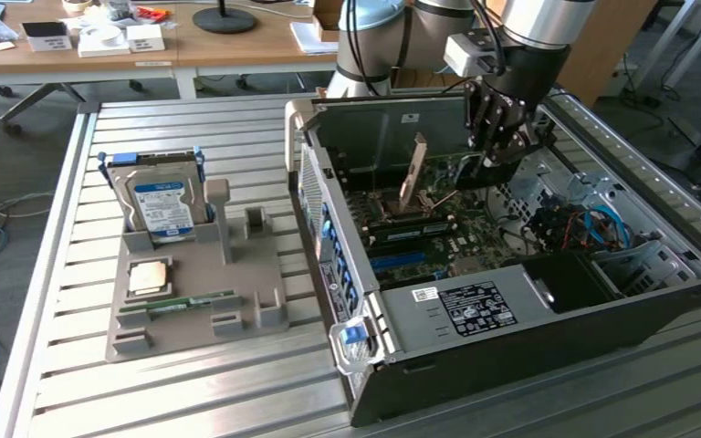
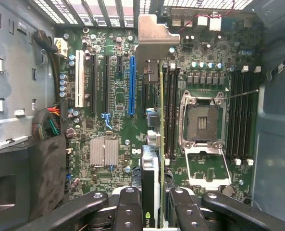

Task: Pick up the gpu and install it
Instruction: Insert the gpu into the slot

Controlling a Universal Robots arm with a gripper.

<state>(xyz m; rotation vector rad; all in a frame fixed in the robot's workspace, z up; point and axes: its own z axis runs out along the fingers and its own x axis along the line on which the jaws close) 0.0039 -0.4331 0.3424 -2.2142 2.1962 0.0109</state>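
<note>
**Task about midway.** The gripper (image 2: pixel 154 209) pinches the gpu (image 2: pixel 151 163) by its edges and holds it upright inside the open computer case (image 1: pixel 326 210). The card hangs over the motherboard (image 2: pixel 108 120), just beside the blue slot (image 2: pixel 131 86). Pick-up is done; seating appears outstanding. The case lies on a slatted metal desk (image 1: pixel 180 401), with office furniture (image 1: pixel 241 46) behind the case.

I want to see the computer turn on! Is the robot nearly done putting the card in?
About halfway. Done: the gpu is picked up, pinched edge-on between the fingers. In hand: it hangs inside the open computer case, over the motherboard. Left: it is not pushed into a slot yet; the long blue slot stands empty.
</note>
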